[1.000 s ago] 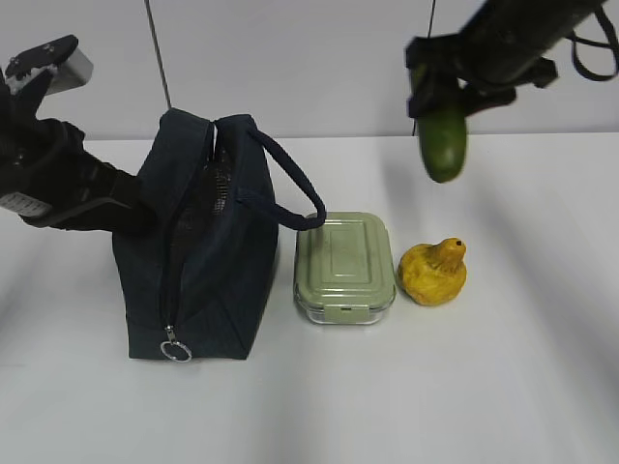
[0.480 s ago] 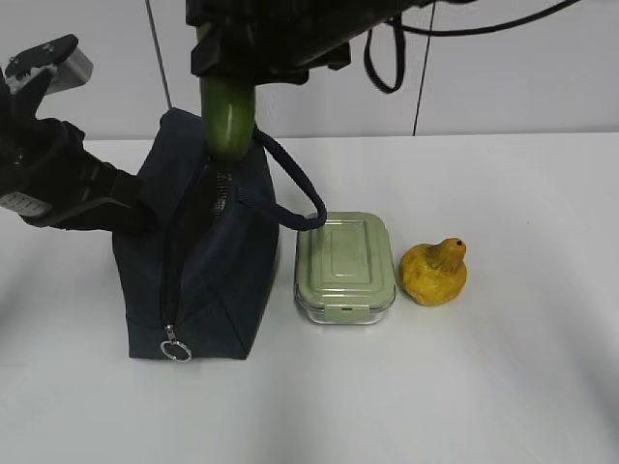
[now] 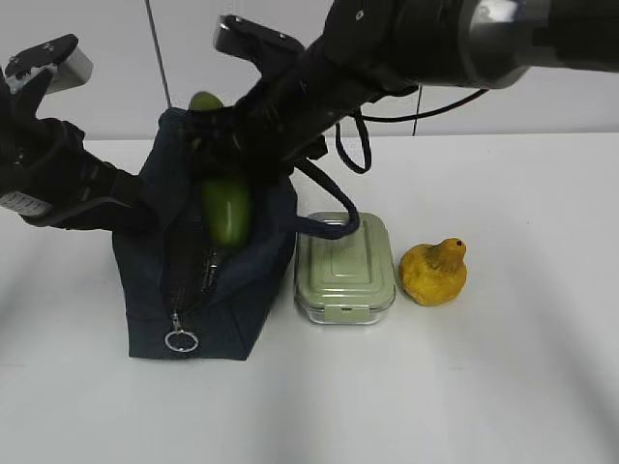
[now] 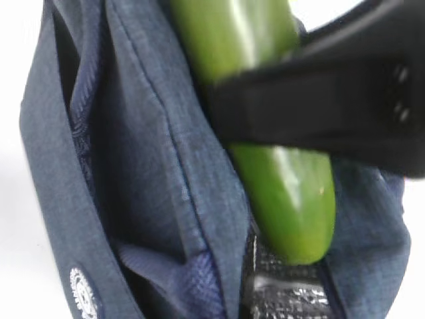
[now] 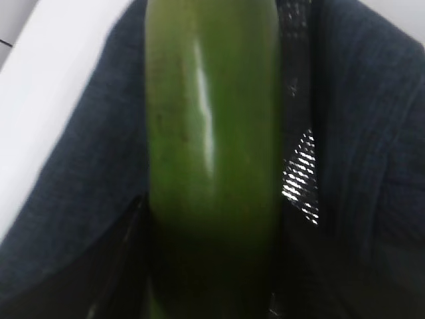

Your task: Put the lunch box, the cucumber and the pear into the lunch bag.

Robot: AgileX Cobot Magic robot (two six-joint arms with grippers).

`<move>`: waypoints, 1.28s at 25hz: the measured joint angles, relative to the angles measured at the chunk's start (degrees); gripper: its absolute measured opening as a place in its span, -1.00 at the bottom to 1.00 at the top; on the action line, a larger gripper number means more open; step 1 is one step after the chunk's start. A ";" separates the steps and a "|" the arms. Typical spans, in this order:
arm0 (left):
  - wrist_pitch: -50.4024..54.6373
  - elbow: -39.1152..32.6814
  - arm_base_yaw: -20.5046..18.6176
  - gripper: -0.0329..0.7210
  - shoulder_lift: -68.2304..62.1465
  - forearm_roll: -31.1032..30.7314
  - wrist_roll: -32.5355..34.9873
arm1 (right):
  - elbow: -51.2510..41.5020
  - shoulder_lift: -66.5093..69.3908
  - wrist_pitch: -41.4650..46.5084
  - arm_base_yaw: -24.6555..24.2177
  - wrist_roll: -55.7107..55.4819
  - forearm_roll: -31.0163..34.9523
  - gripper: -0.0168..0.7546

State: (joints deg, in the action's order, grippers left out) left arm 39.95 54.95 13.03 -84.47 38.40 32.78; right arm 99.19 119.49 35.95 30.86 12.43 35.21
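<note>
The dark navy lunch bag [image 3: 232, 300] stands upright on the white table, its top zip open. My right gripper [image 3: 228, 159] reaches across from the right and is opening around the green cucumber [image 3: 225, 215], which points down into the bag's mouth. In the left wrist view a black finger [image 4: 319, 113] crosses the cucumber [image 4: 285, 193] above the silver lining [image 4: 285, 296]. My left gripper [image 3: 137, 208] is shut on the bag's left side. The sage-lidded lunch box [image 3: 344, 266] sits right of the bag, and the yellow pear [image 3: 433, 273] right of that.
The bag's loop handle [image 3: 329, 227] hangs over the lunch box's back left corner. A metal ring pull [image 3: 180, 340] dangles at the bag's front end. The right arm [image 3: 416, 39] spans the space above the bag and box. A wall stands behind the table.
My right arm swung the cucumber from the upper right over to the bag, then lowered it so its tip sits inside the opening. The bag's mouth has spread wider. The left arm stayed still.
</note>
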 joint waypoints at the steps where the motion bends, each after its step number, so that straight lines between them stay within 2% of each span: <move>1: -0.05 0.00 0.00 -0.91 0.00 0.00 0.02 | 0.00 0.10 1.18 0.00 -0.97 -1.48 0.06; 8: -0.05 0.00 0.00 -0.91 0.00 0.05 0.02 | 0.36 0.14 8.93 0.00 -1.56 -4.45 0.42; 15: -0.05 0.00 0.00 -0.91 0.00 0.05 0.02 | 0.75 -0.92 11.59 0.00 0.34 -6.05 0.48; 19: -0.16 0.00 0.00 -0.91 0.00 0.05 0.07 | 1.69 -5.04 12.78 -0.13 -0.51 -10.83 0.49; 22: -0.17 0.00 0.00 -0.91 0.00 0.05 0.07 | 1.76 -8.36 15.05 -1.00 -3.90 -19.86 0.48; 25: -0.23 0.00 0.00 -0.91 0.00 0.05 0.07 | 1.76 -9.81 20.96 -3.71 -6.42 -27.02 0.48; 32: -0.23 0.00 0.00 -0.91 0.00 0.00 0.09 | -2.41 -9.88 30.73 -13.47 -7.37 -29.31 0.40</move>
State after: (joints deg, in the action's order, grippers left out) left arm 39.72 54.95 13.03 -84.47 38.39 32.87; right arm 96.78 109.61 66.67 17.38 5.06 5.90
